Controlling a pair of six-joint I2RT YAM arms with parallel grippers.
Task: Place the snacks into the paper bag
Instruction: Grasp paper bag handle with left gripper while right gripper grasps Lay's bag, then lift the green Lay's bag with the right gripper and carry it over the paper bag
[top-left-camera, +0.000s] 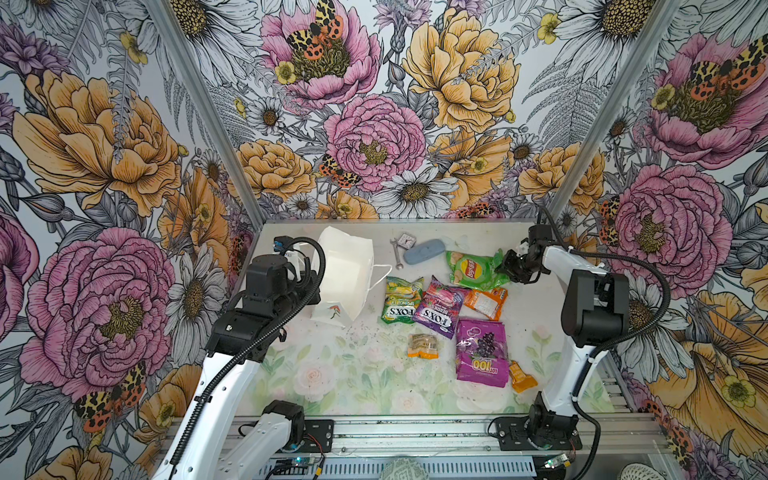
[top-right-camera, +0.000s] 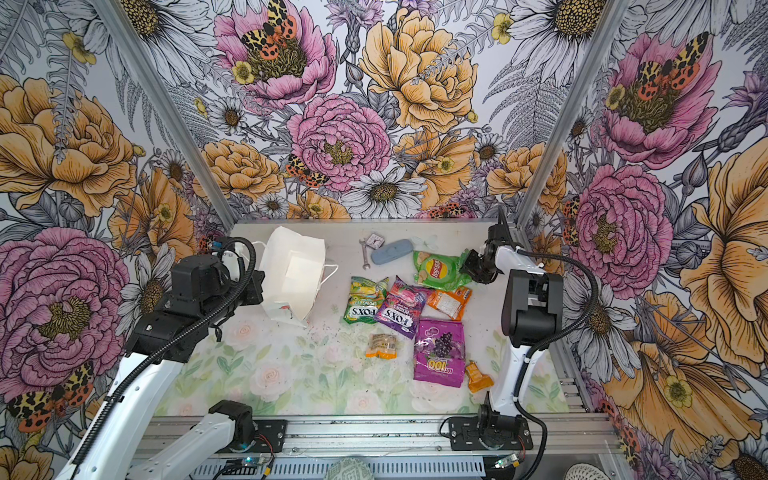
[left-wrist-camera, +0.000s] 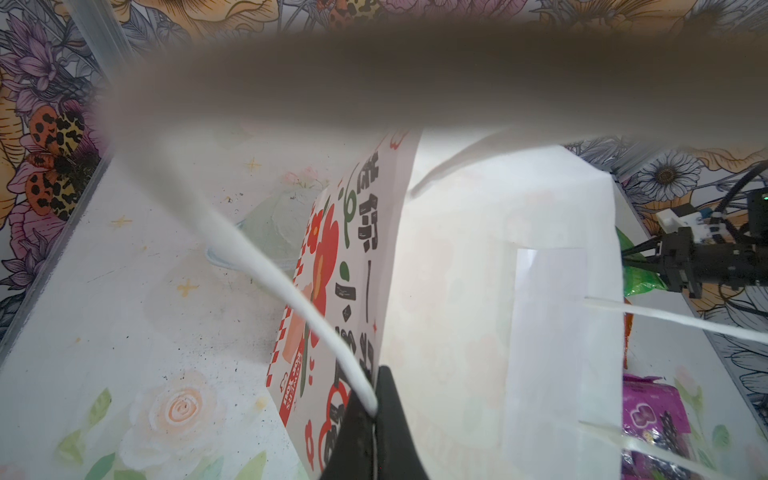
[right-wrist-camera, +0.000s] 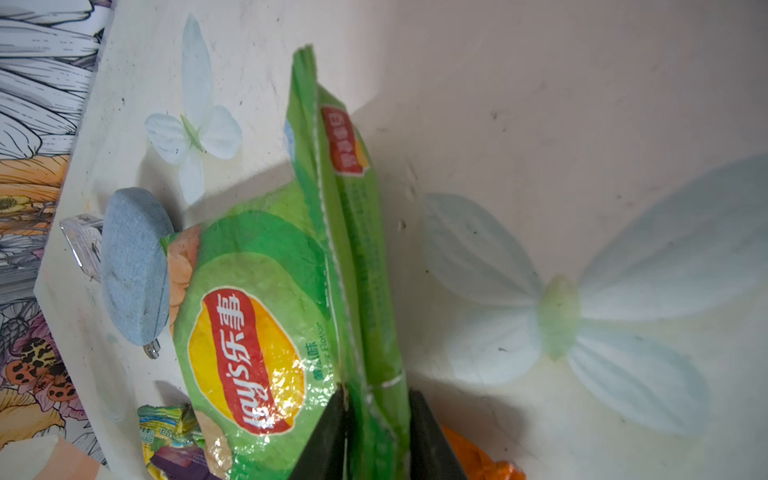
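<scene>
Left tool (left-wrist-camera: 376, 415): closed on the paper bag (top-left-camera: 347, 270) rim, where a cord handle meets it. Paper bag stands tilted at the worktop (top-left-camera: 353, 374) far left, mouth open.

Right tool (right-wrist-camera: 376, 419): jaws pinch one end of the chip bag (right-wrist-camera: 257, 332), far right; its other end lies just beside the case (right-wrist-camera: 133, 270).

Fox's bags (top-left-camera: 401, 301), grape bag (top-left-camera: 482, 353) and orange packets (top-left-camera: 486, 303) lie mid-worktop, outside the paper bag.

Wrench (top-left-camera: 397, 254), small clock (top-left-camera: 404, 240), blue-grey oval case (top-left-camera: 424, 252); clustered together
</scene>
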